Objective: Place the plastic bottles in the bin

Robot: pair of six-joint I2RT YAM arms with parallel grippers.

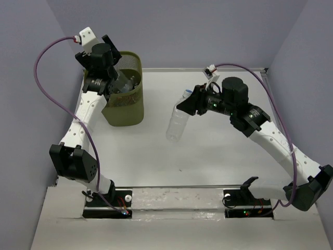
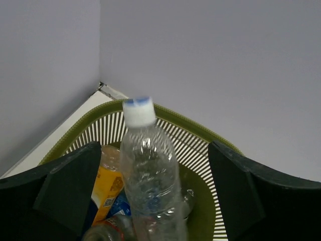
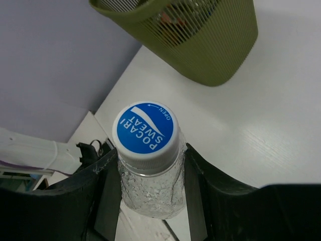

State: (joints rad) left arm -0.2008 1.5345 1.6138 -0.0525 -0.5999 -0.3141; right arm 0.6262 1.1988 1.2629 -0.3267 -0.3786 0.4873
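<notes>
The olive-green bin (image 1: 125, 107) stands at the far left of the table. My left gripper (image 1: 100, 54) hangs over its mouth, open, with its jaws wide apart. In the left wrist view a clear unlabelled bottle (image 2: 150, 175) with a white cap stands in the bin (image 2: 198, 131) between the fingers (image 2: 65, 186), touching neither. Orange-labelled (image 2: 108, 183), blue-labelled and red-labelled bottles lie beneath it. My right gripper (image 1: 189, 101) is shut on the neck of another clear bottle (image 1: 178, 122), held above the table's middle. Its blue cap (image 3: 145, 129) shows between the right gripper (image 3: 150, 155) fingers.
The bin also shows in the right wrist view (image 3: 210, 45), ahead of the held bottle. Lilac walls close in the white table (image 1: 218, 151) on the left, back and right. A purple cable runs along each arm.
</notes>
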